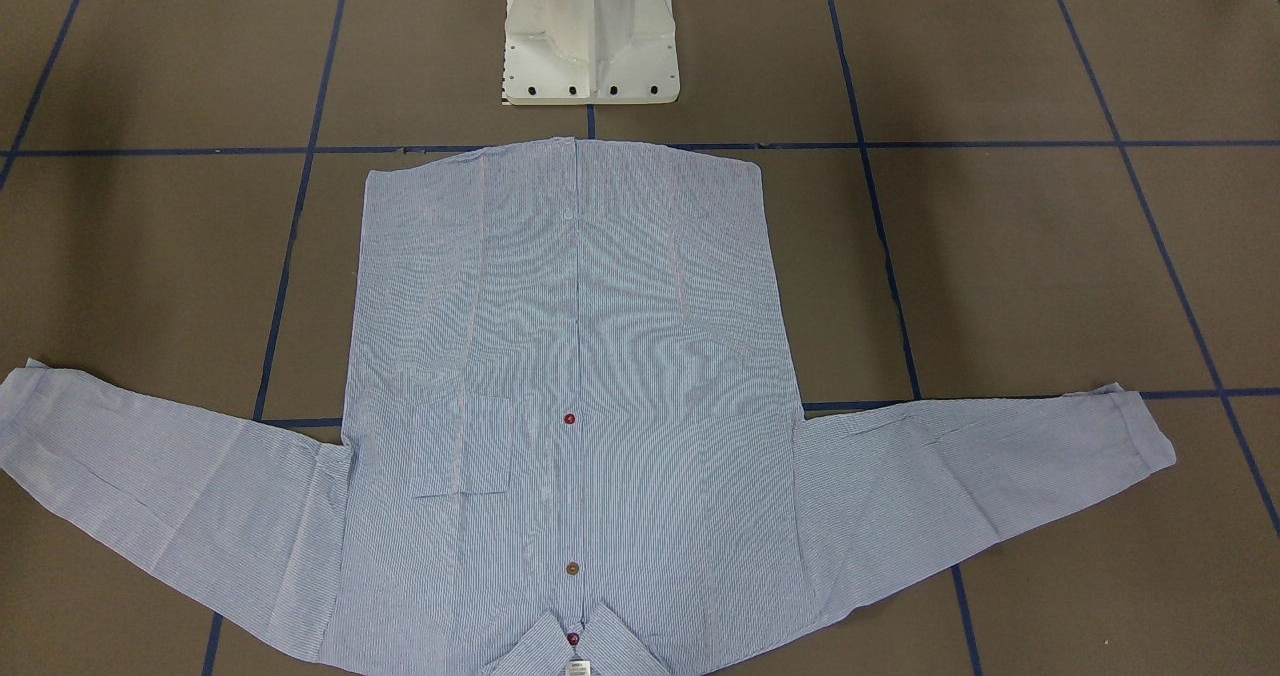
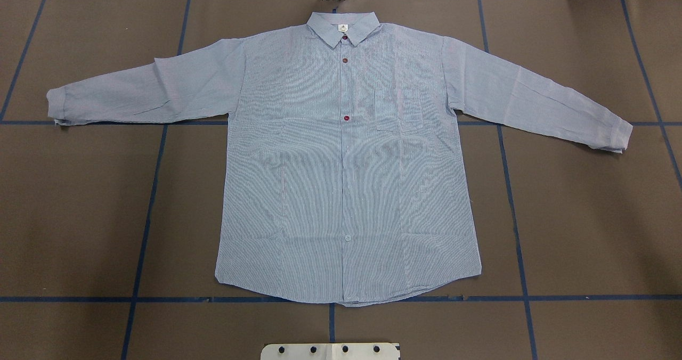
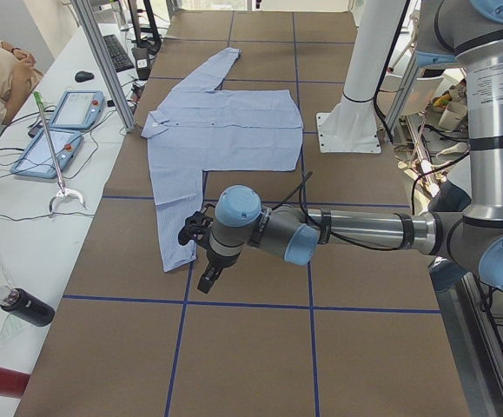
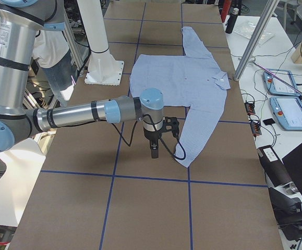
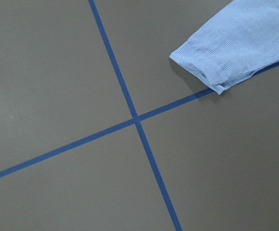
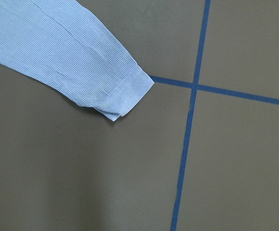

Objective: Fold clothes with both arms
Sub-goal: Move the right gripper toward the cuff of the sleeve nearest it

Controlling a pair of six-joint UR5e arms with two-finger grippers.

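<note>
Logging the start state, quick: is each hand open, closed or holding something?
Left hand: holding nothing; open or closed cannot be told, seen only from the side.
Right hand: holding nothing; open or closed cannot be told, same reason.

light blue-and-white fine-striped shirt (image 2: 346,163), flat and face up on the table (image 2: 80,216), front closed, both sleeves (image 2: 160,91) spread sideways; collar (image 2: 343,27) away from the robot, hem towards it (chest pocket (image 2: 399,109) on the robot's right). left arm (image 3: 355,230) and right arm (image 4: 83,114), silver-grey, each stretched level over the table, ending near a cuff (image 5: 206,67).
</note>
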